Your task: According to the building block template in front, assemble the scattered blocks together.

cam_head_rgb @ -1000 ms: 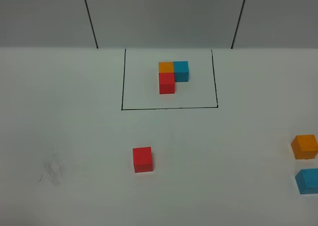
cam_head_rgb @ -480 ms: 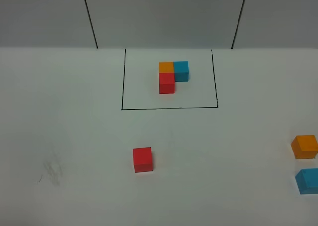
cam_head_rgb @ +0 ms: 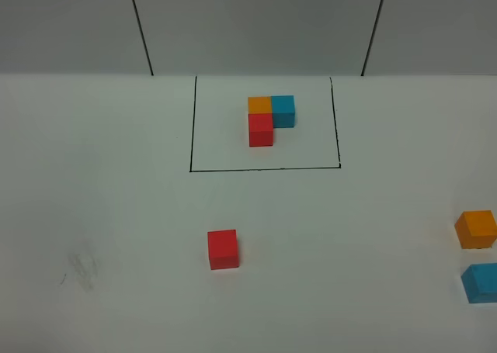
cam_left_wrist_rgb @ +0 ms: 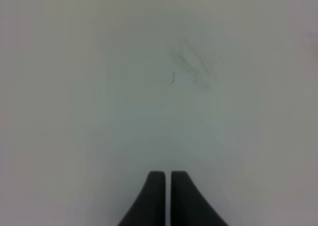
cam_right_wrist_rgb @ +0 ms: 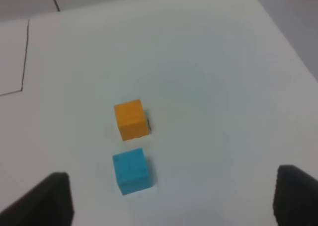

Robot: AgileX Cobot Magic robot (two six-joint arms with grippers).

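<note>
In the high view the template (cam_head_rgb: 270, 116) of orange, blue and red cubes sits upper centre, inside a black rectangle (cam_head_rgb: 264, 169) drawn on the white worktop (cam_head_rgb: 373, 237). A loose red cube (cam_head_rgb: 223, 249) lies below it, left of centre. A loose orange cube (cam_head_rgb: 476, 229) and blue cube (cam_head_rgb: 481, 282) sit close together at the right edge. The left tool (cam_left_wrist_rgb: 168, 179) has its jaws together, near a grey smudge (cam_left_wrist_rgb: 194, 67). The right tool (cam_right_wrist_rgb: 174, 184) stands wide apart, empty, near those two cubes
</note>
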